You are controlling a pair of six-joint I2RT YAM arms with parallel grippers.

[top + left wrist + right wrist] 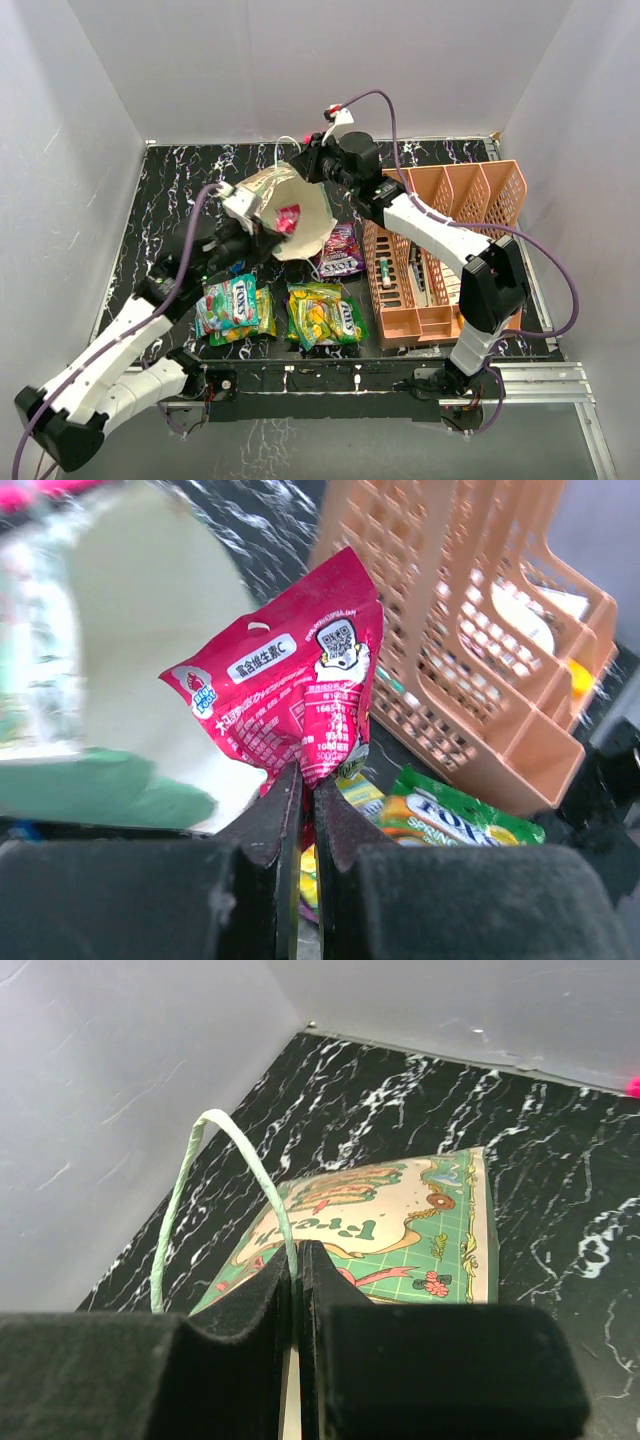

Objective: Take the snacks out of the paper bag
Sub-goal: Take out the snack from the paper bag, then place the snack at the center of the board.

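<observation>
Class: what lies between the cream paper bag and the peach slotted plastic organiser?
In the top view, a glossy purple-pink candy packet lies between the bag and the organiser.

My left gripper (307, 780) pinches a small packet (290, 695) at the paper bag's (285, 200) mouth. Behind it, my right gripper (297, 1255) pinches its cord handle (230, 1150). Snack bags (325, 315) lie on the table (170, 190) before the bag, with the organiser (440, 250) to their right.

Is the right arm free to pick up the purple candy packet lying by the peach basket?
Probably not: its end effector is shut on the paper bag's cord handle, so it would have to let go first. The purple packet lies mostly exposed.
</observation>
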